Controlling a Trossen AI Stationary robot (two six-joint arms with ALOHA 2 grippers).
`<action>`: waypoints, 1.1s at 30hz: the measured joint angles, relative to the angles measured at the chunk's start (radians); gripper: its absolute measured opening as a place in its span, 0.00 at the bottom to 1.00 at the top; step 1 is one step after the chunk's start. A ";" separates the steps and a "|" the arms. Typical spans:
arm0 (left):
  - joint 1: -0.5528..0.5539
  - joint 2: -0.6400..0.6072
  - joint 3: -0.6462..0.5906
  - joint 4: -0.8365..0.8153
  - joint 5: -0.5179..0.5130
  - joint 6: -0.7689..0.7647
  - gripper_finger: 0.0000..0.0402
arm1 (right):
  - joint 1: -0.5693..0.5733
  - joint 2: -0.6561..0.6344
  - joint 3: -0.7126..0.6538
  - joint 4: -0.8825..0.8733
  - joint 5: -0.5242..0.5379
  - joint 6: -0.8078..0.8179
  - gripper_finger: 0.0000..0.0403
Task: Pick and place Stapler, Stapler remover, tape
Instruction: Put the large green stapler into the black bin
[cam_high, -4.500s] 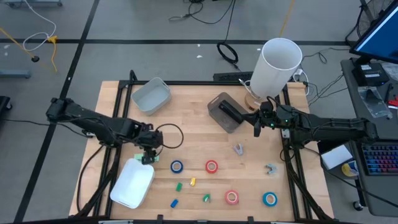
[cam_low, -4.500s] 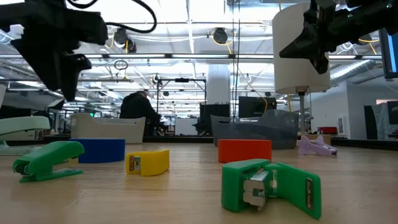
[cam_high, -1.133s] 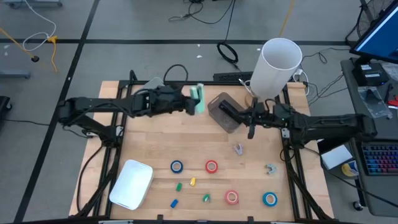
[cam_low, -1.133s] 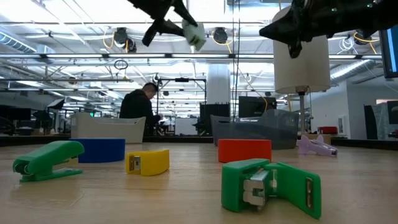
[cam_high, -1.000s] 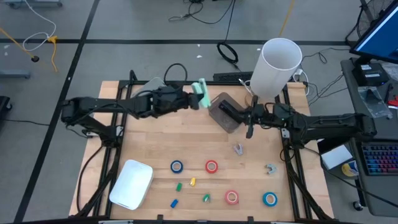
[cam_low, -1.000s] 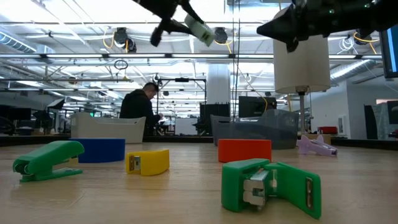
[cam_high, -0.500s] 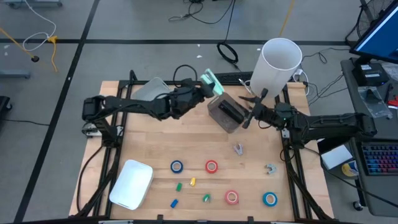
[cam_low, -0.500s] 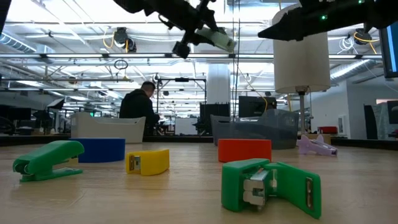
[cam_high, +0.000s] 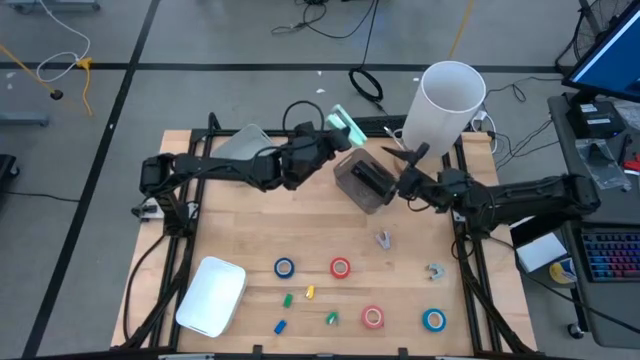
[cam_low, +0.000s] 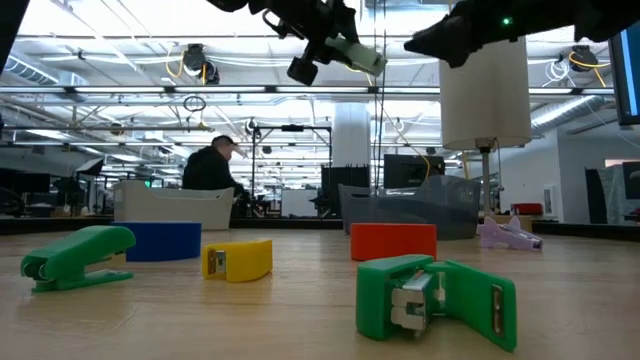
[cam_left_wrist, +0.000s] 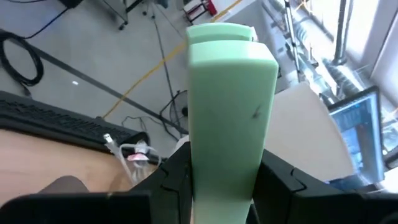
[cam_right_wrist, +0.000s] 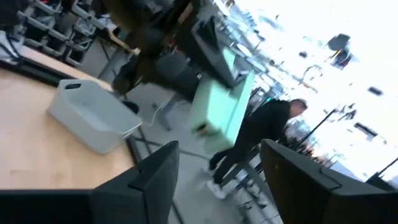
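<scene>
Your left pincer (cam_high: 338, 132) is clamped on the pale green, blocky plastic stapler (cam_high: 345, 124), held high above the worktop's (cam_high: 300, 235) far edge beside the dark grey bin (cam_high: 362, 183). Meet it squarely: your right pincer (cam_high: 407, 157) stands apart, facing it. Close on the body before the left lets go.

My left gripper (cam_high: 338, 135) holds the stapler (cam_high: 344, 125) above the dark bin (cam_high: 362, 184) at upper centre; my right gripper (cam_high: 400, 160) hangs just right of it. Four tape rolls (cam_high: 285, 267) lie lower centre.
</scene>
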 joint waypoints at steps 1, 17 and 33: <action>-0.002 0.000 0.000 0.001 -0.001 -0.007 0.30 | 0.004 0.013 0.011 0.005 0.000 -0.023 0.57; -0.064 -0.001 0.000 0.018 -0.110 0.104 0.30 | 0.016 0.202 0.191 0.003 0.125 0.174 0.71; -0.129 -0.002 0.000 0.083 -0.123 0.282 0.30 | -0.004 0.174 0.193 -0.082 -0.065 0.529 0.72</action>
